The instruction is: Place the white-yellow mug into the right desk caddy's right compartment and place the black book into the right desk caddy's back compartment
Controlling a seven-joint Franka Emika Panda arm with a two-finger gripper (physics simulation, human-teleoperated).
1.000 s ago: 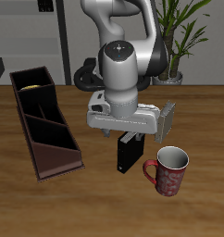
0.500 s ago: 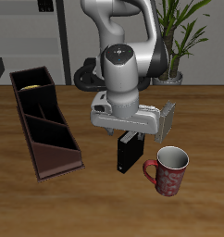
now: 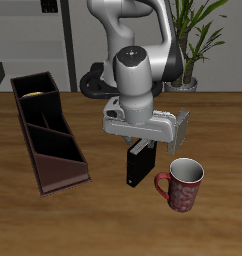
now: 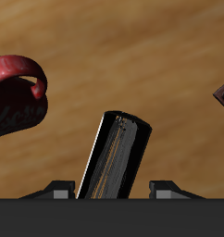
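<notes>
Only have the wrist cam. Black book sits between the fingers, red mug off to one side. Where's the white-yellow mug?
Observer: Something with a yellow rim shows in the farthest-back cell of the right desk caddy. It is probably the white-yellow mug, mostly hidden by the caddy wall.
Operator: Book standing or leaning?
Observer: The black book stands upright on the table, directly under the open gripper. It is close to the dark red mug but not touching it.
Operator: Anything between book and caddy?
Observer: Nothing stands on the table between them, and the caddy's nearer cells look empty.
</notes>
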